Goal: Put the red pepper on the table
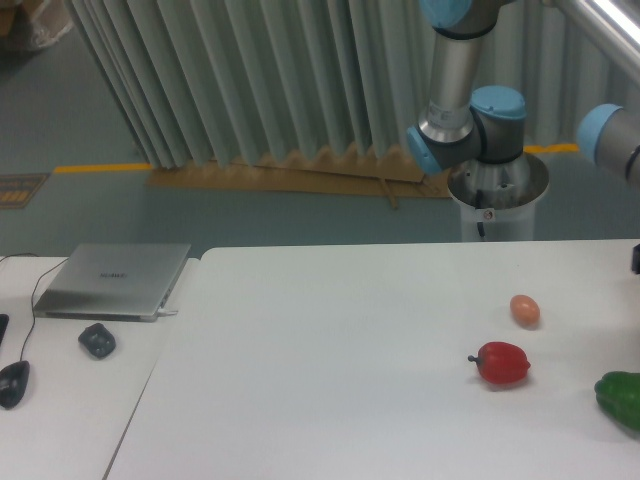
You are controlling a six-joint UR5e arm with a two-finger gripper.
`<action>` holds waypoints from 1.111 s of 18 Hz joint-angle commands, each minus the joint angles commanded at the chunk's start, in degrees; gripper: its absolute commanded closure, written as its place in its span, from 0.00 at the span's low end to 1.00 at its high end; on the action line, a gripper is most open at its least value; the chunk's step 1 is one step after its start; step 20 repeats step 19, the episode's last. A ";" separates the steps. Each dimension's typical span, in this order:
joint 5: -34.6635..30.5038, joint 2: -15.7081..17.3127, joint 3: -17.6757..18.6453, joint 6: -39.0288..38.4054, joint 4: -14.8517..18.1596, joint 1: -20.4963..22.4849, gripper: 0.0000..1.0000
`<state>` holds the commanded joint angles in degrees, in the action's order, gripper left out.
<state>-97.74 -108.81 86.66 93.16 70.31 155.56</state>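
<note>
Almost nothing is reading clearly here. The closed laptop point(112, 280) on the small desk at the far left is carrying a short logo on its lid — too small and blurred to make out. A small white sticker with a red mark is sitting on the front of the robot's base point(487, 214), behind the table's far edge on the right — its wording is not showing legibly either.
</note>
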 joint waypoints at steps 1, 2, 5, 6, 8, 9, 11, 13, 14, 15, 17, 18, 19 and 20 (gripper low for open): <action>0.18 0.00 0.00 0.17 0.09 0.18 0.00; 0.70 0.09 0.08 0.18 0.35 1.05 0.00; 1.15 0.61 0.08 -0.26 0.44 1.59 0.00; 1.41 0.96 -0.35 -0.70 0.27 1.50 0.00; 1.32 0.44 -1.58 -3.67 0.26 -0.25 0.00; 1.06 0.09 -1.67 -6.39 0.26 -1.57 0.00; 1.41 0.00 -1.85 -8.52 0.35 -2.28 0.00; 1.33 0.18 0.07 -9.13 0.18 -4.21 0.00; 1.32 0.09 0.26 -9.92 0.09 -5.09 0.00; 1.24 0.09 0.09 -10.97 0.18 -5.79 0.00; 1.50 0.44 0.52 -11.08 0.26 -5.98 0.00; 1.41 0.53 0.70 -11.07 0.35 -5.97 0.00; 1.50 0.53 0.79 -11.07 0.35 -5.89 0.00; 1.50 0.53 0.79 -11.07 0.35 -5.89 0.00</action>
